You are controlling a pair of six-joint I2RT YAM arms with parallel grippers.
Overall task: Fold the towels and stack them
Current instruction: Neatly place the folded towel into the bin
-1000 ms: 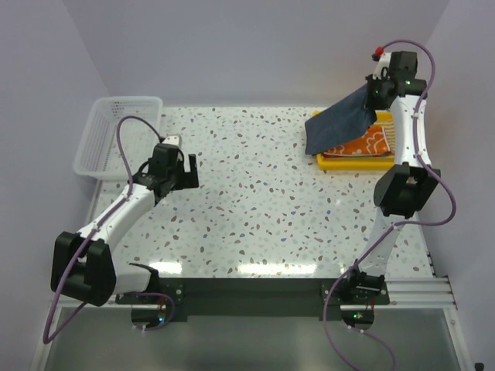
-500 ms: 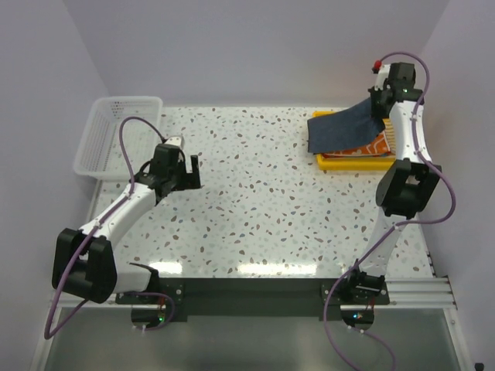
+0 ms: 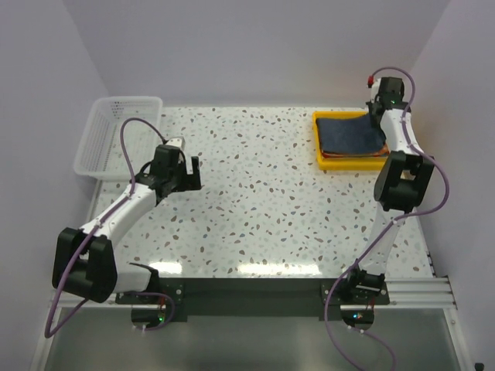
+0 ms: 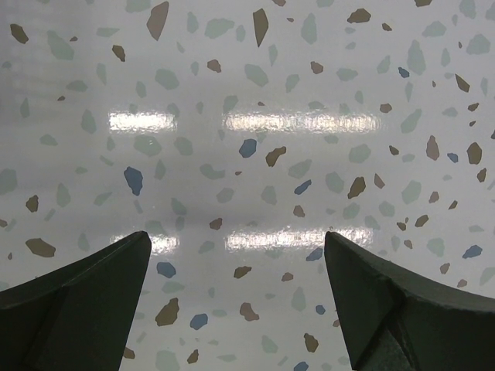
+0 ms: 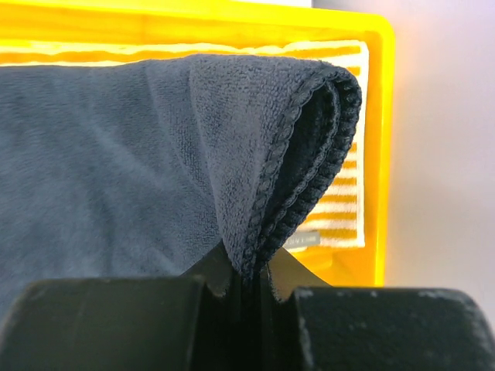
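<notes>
Bright, even overhead light. Twin strip glare on glossy desk [image 4: 255, 124]. Shadows soft, faint in top view. Foreground right hand [image 5: 246, 267] underexposed, blurred; dark towel [image 5: 100, 154] weave sharp.

Blue-grey towel [image 5: 108, 162]: plain dark blue-grey, no print, hem stitching same shade. Striped towel [image 5: 344, 197] beneath: yellow-tan and white stripes. Tray [image 5: 377, 154]: bright yellow. Surface [image 4: 247, 93]: glossy white terrazzo with brown, blue and pale teal flecks. Basket [image 3: 99, 147]: white mesh. Left arm [image 3: 124, 209], right arm [image 3: 402, 131]: white shells, black joints. Cables [image 3: 128, 135]: purple. Walls [image 3: 232, 46]: pale lilac.
</notes>
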